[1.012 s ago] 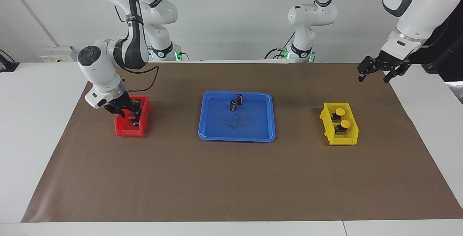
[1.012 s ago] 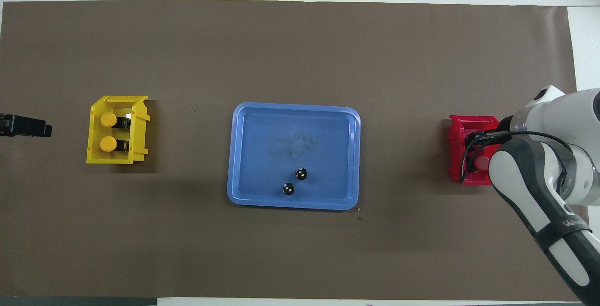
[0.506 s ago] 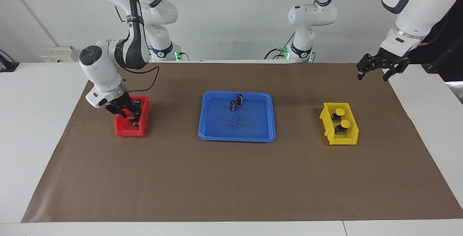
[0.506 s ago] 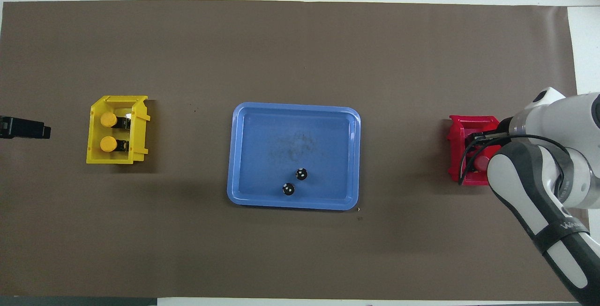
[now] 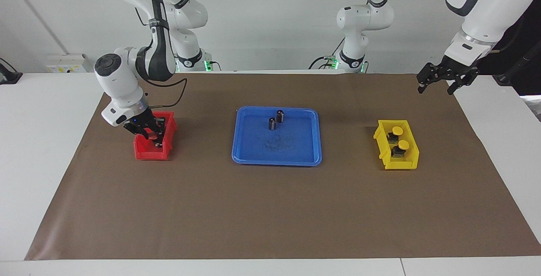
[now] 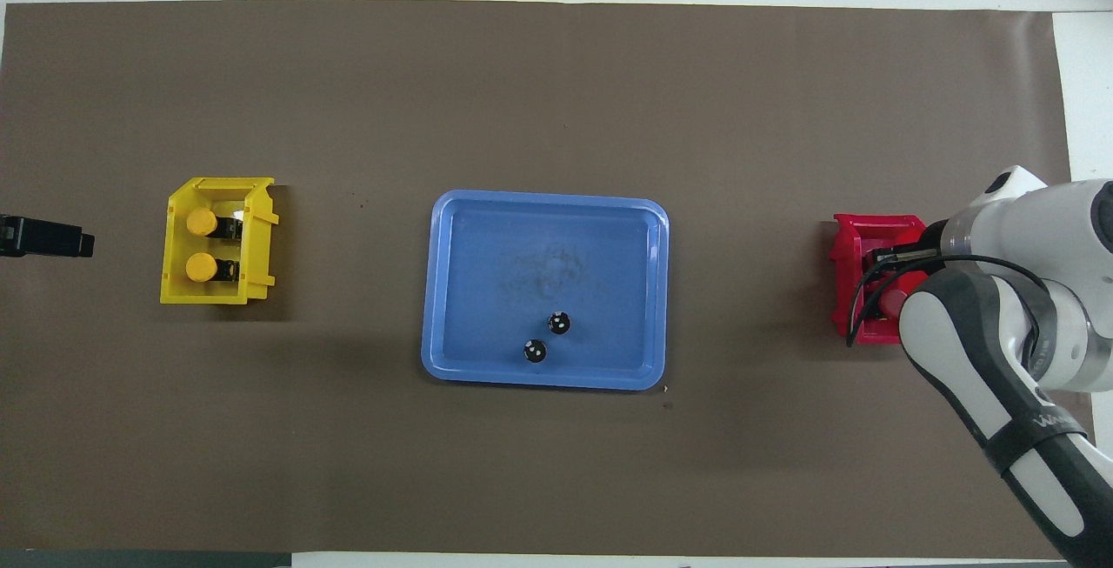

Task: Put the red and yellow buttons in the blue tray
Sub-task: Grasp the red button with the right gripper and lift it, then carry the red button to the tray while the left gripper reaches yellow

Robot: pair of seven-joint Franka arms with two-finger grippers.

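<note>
The blue tray [image 5: 277, 158] lies mid-table; it also shows in the overhead view [image 6: 543, 379]. Two yellow buttons [image 5: 397, 131] [image 5: 403, 144] sit in the yellow bin [image 5: 399, 164], also seen from overhead [image 6: 202, 222] [image 6: 201, 267]. My right gripper [image 5: 148, 134] is down in the red bin [image 5: 150, 153], shut on a red button; its red cap is hidden in the overhead view [image 6: 892, 300]. The other red button shows there beside the gripper. My left gripper [image 5: 439, 82] waits open and empty, up over the table's edge at the left arm's end, also seen from overhead [image 6: 48, 237].
Two dark capless cylinders [image 5: 280, 116] [image 5: 272, 124] stand in the blue tray, in the part nearer to the robots. A brown mat [image 5: 270, 208] covers the table. The red bin [image 6: 845, 255] sits toward the right arm's end, the yellow bin [image 6: 217, 294] toward the left arm's end.
My right gripper has closed slightly inside the red bin. My left gripper has hardly moved. The bins, tray and yellow buttons have not moved.
</note>
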